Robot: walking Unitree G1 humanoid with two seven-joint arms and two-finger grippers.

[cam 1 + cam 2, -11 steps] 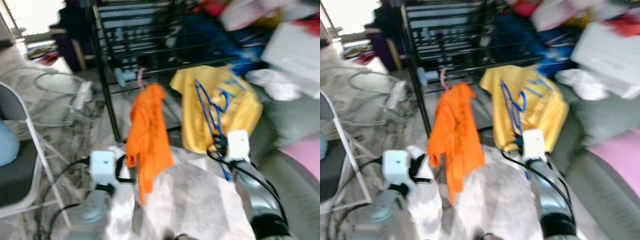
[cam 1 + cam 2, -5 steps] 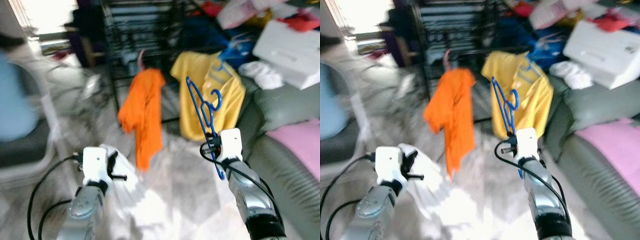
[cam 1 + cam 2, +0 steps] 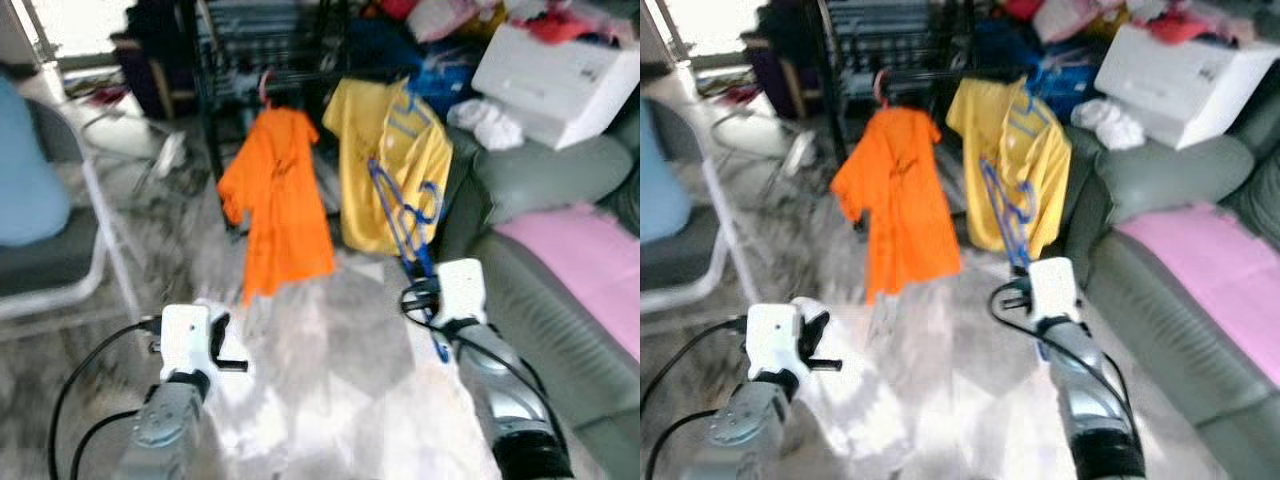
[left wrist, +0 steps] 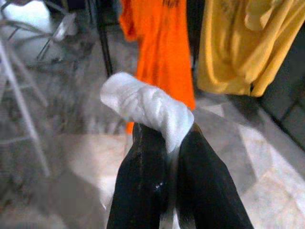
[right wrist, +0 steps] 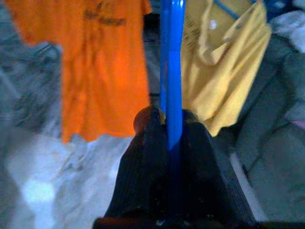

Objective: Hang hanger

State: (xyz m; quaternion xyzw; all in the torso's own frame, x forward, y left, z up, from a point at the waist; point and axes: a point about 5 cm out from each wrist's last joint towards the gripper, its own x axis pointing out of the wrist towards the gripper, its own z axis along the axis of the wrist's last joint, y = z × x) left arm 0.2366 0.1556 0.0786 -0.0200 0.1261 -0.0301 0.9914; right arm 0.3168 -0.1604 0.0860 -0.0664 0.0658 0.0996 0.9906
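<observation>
Currently we're pinching the blue hanger (image 3: 408,222) in the right gripper (image 5: 167,117), fingers pressed on its bar, holding it up in front of the yellow shirt (image 3: 385,160) hanging on the black rack (image 3: 262,55). Left gripper (image 4: 164,131) is clamping a white cloth (image 4: 145,107). Orange shirt (image 3: 275,205) is hanging just beside the yellow one.

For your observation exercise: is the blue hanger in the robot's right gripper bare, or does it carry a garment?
Bare. The blue hanger, clamped in the right gripper, shows only its open frame, with the yellow shirt hanging behind it.

Marbled floor (image 3: 330,340); chair (image 3: 60,270) & black rack (image 3: 215,110) on it.
</observation>
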